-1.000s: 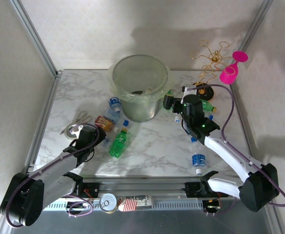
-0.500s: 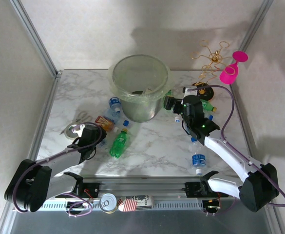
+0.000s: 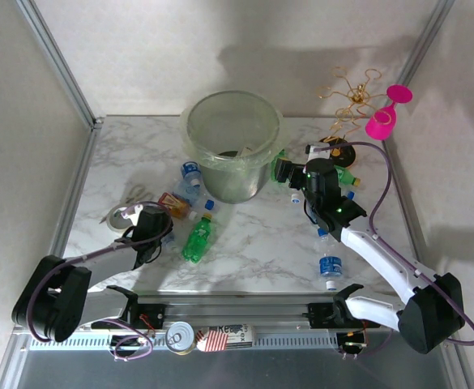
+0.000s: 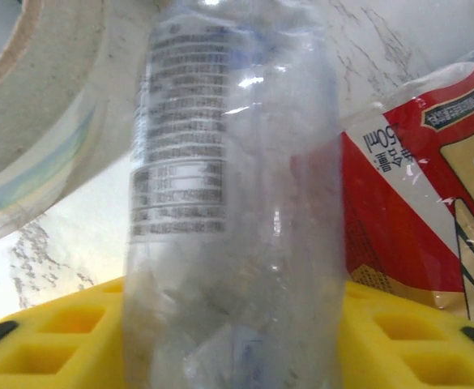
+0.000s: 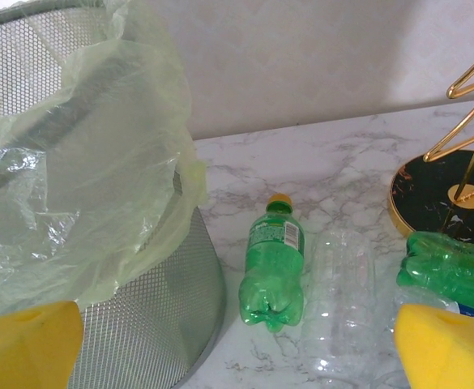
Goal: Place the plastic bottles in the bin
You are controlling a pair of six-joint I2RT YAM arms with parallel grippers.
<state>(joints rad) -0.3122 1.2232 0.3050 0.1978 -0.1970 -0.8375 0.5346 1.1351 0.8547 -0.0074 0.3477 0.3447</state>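
By the table's (image 3: 257, 247) left edge, a clear bottle (image 4: 237, 203) is clamped in the left gripper (image 3: 162, 235) for binning; the right gripper (image 3: 283, 169) is held spread.

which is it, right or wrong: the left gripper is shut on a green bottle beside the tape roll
Wrong in colour: the left gripper is shut on a clear bottle, not green, beside the tape roll. The left wrist view shows it.

Top camera overlooks whole table (image 3: 261, 243); low right wrist camera shares the bin (image 3: 232, 182)
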